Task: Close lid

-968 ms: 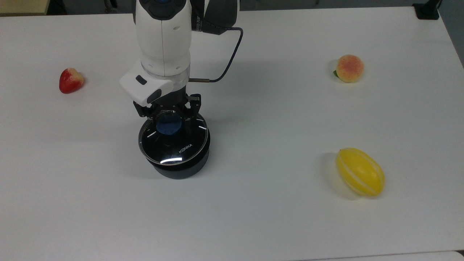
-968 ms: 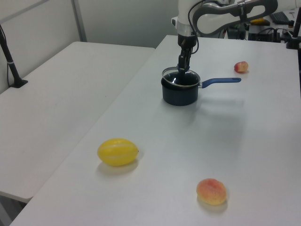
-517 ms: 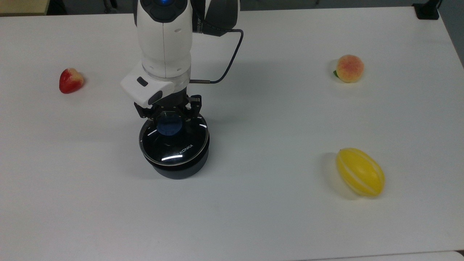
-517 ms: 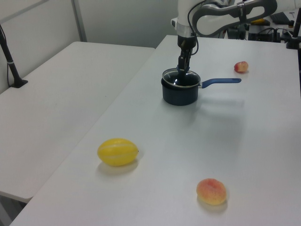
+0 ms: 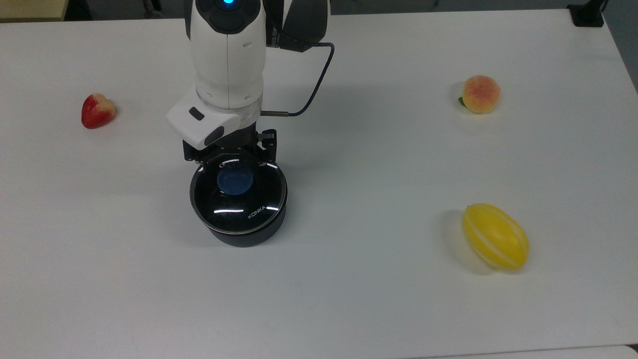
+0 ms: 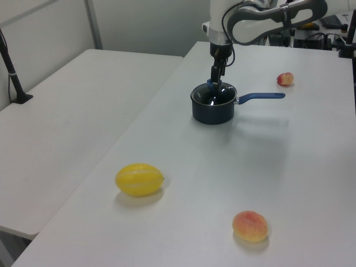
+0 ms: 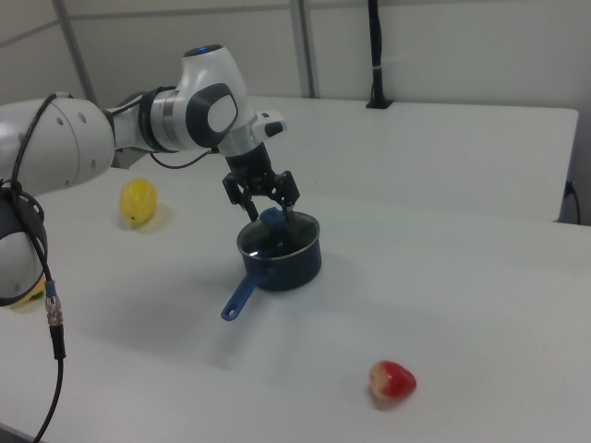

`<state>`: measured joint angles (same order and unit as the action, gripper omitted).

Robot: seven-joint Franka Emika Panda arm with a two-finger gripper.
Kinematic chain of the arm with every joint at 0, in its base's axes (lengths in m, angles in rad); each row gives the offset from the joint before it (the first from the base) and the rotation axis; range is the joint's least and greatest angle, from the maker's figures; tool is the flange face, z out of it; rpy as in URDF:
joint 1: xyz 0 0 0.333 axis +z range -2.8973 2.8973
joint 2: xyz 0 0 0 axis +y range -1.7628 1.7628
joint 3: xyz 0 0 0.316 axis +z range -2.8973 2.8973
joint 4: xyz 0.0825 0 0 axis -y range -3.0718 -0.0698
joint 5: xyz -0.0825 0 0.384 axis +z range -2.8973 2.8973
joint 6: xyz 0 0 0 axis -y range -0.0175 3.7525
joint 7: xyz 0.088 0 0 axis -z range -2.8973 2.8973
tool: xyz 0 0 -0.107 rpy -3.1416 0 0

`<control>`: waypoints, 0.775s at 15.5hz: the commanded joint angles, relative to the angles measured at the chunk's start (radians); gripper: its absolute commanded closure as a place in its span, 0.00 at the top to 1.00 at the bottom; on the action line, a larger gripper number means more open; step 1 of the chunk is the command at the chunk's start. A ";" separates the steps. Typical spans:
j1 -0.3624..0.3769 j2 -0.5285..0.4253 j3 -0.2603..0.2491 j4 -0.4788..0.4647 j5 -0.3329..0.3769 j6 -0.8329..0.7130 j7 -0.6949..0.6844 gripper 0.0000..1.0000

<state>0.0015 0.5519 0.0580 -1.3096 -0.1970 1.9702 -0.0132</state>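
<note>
The round glass lid (image 5: 239,207) with white "KONKA" lettering lies flat on the black saucepan (image 5: 247,235), covering its mouth. Its blue knob (image 5: 234,180) stands free in the middle. My gripper (image 5: 230,158) hangs just above the knob, open, with the fingers spread to either side of it. In the right view the gripper (image 7: 265,205) sits slightly above the knob (image 7: 271,220) and the lid (image 7: 273,240) rests level on the saucepan (image 7: 286,260). In the left view the gripper (image 6: 216,77) is over the lid (image 6: 214,94), and the saucepan's blue handle (image 6: 261,96) points to the left view's right.
On the white table (image 5: 349,299) a red strawberry (image 5: 97,110) lies at the top view's left. A peach (image 5: 480,93) and a yellow melon (image 5: 495,237) lie at the top view's right. A second table (image 6: 67,111) adjoins in the left view.
The lid came down from a tilted, lifted pose to lie flat on the saucepan. The gripper has let go of the blue knob and stands open above it.
</note>
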 commanded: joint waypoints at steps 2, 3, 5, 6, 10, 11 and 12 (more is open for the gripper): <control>0.009 -0.016 -0.009 0.004 -0.010 0.010 0.030 1.00; 0.009 -0.030 -0.009 0.000 -0.004 0.010 0.045 1.00; 0.009 -0.082 -0.009 -0.031 0.001 -0.003 0.070 1.00; 0.011 -0.137 -0.009 -0.069 0.004 -0.011 0.103 1.00; 0.020 -0.320 -0.009 -0.146 0.010 -0.169 0.281 1.00; 0.020 -0.351 -0.007 -0.158 0.021 -0.210 0.309 1.00; 0.022 -0.383 -0.009 -0.172 0.046 -0.249 0.332 1.00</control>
<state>0.0076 0.3182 0.0587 -1.3633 -0.1928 1.8049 0.2269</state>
